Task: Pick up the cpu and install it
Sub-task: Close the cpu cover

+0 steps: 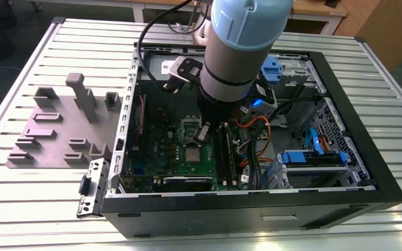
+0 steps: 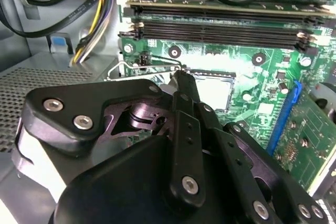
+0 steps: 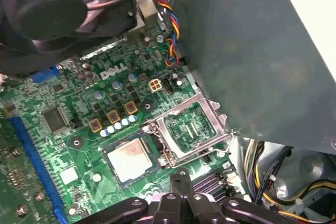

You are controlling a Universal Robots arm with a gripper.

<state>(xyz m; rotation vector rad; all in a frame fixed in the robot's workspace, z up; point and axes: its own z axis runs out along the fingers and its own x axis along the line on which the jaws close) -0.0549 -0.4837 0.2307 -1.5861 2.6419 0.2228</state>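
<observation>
The cpu [image 3: 130,160] is a small square silver chip lying flat in its socket on the green motherboard; it also shows as the cpu [image 1: 192,153] in the exterior view and, washed out by glare, as the cpu [image 2: 215,92] in the second wrist view. Beside it the silver socket frame [image 3: 191,128] stands hinged open. My gripper [image 2: 182,80] hangs just over the socket's edge by the thin wire lever [image 2: 142,69], its fingers together and nothing between them. The same gripper [image 1: 202,133] reaches down inside the case; in the first wrist view my gripper [image 3: 181,179] points toward the socket.
The open black computer case [image 1: 257,201] lies on a slatted metal table. Memory slots [image 2: 220,24], cable bundles [image 2: 89,19] and a blue drive bay [image 1: 311,157] crowd the board. A grey case wall [image 3: 236,51] rises close by. A grey fixture tray [image 1: 61,130] sits at the exterior view's left.
</observation>
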